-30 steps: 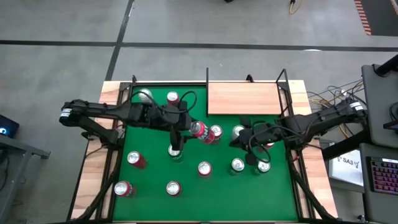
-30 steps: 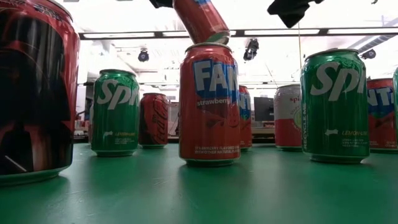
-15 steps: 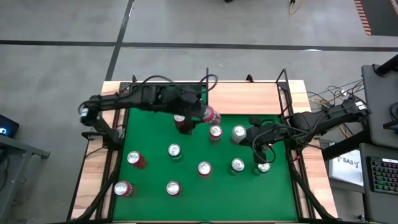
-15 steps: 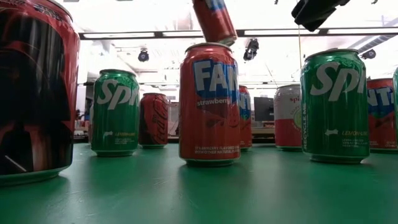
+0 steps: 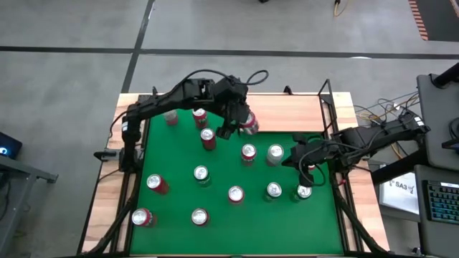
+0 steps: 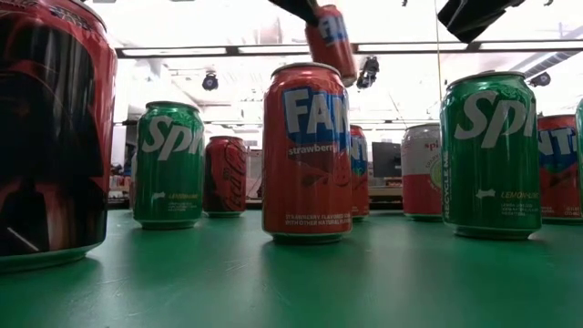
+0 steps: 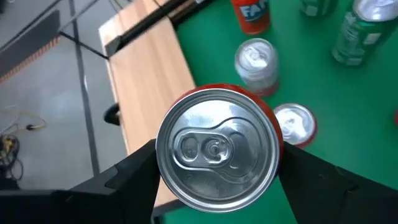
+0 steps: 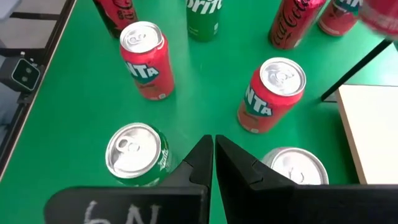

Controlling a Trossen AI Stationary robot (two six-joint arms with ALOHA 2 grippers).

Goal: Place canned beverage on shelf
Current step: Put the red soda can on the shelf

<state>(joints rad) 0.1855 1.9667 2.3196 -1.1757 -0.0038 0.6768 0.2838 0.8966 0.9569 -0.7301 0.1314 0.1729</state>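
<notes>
Left pincer (image 5: 240,123) gripping red can (image 7: 216,146) (tilted), at shelf (image 5: 287,113) edge

Two dark arms, slender segmented links, loose black cabling.
Left arm (image 5: 165,100): black links, a cable looping above the wrist, pale band near the base joint. Right arm (image 5: 373,136): same black build, cable loops trailing by the wrist. Right fingers (image 8: 233,165): matte black, wedge-shaped; white handwritten marks on the black plate below them.
</notes>
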